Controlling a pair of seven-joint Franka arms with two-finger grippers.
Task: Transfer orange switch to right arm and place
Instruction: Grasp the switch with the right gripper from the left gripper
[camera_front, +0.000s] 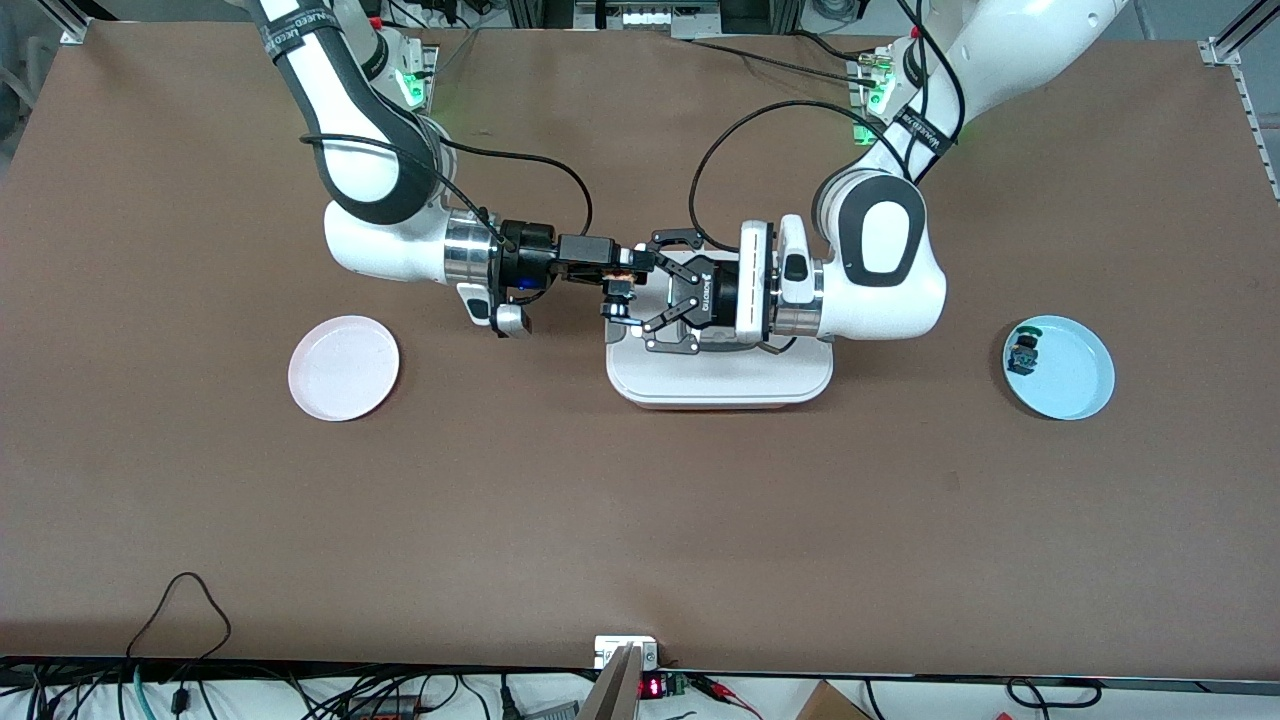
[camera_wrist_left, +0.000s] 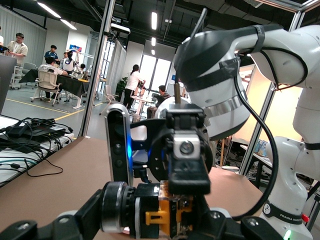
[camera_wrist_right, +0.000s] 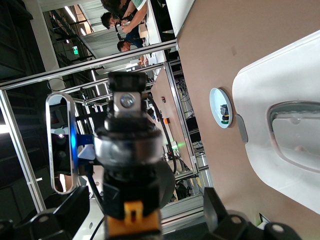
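Observation:
The orange switch (camera_front: 619, 292), a small black block with an orange end, is held in the air over the edge of the white tray (camera_front: 720, 385) toward the right arm's end. My left gripper (camera_front: 640, 292), the black linkage one, is shut on it lengthwise. In the left wrist view the switch (camera_wrist_left: 160, 217) lies between the left gripper's pads. My right gripper (camera_front: 625, 262), slim and black behind a silver wrist band, reaches in at the orange end. In the right wrist view its fingers stand apart on either side of the switch (camera_wrist_right: 131, 200). One right finger (camera_wrist_left: 187, 170) shows just above the orange end.
A pink plate (camera_front: 343, 367) lies toward the right arm's end. A light blue plate (camera_front: 1075, 385) toward the left arm's end holds the green-capped switch (camera_front: 1023, 350). The tray (camera_wrist_right: 280, 90) and blue plate (camera_wrist_right: 216, 100) also show in the right wrist view.

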